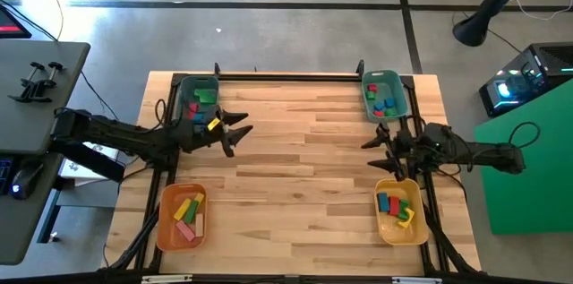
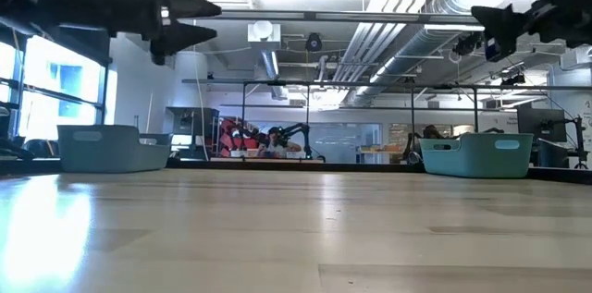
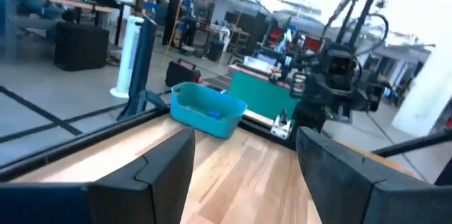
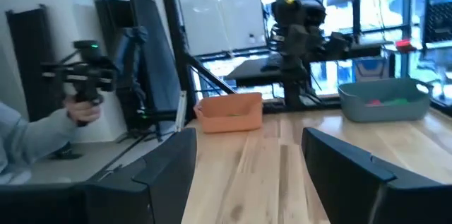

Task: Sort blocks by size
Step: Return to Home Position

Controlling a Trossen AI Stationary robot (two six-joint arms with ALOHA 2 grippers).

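Observation:
The blocks lie in four bins at the table's corners. Green, red and blue ones fill the far-left teal bin. Small red, blue and green ones sit in the far-right teal bin. Yellow, green, pink and wood bars lie in the near-left orange bin. Blue, red, green and yellow ones lie in the near-right yellow bin. My left gripper hovers open beside the far-left bin, pointing level across the table. My right gripper hovers open between the two right bins. Nothing is between either pair of fingers.
Bare wooden table top lies between the two grippers. A black frame runs along the table's edges. In the right wrist view a person's hand holds a dark device beyond the table's left side.

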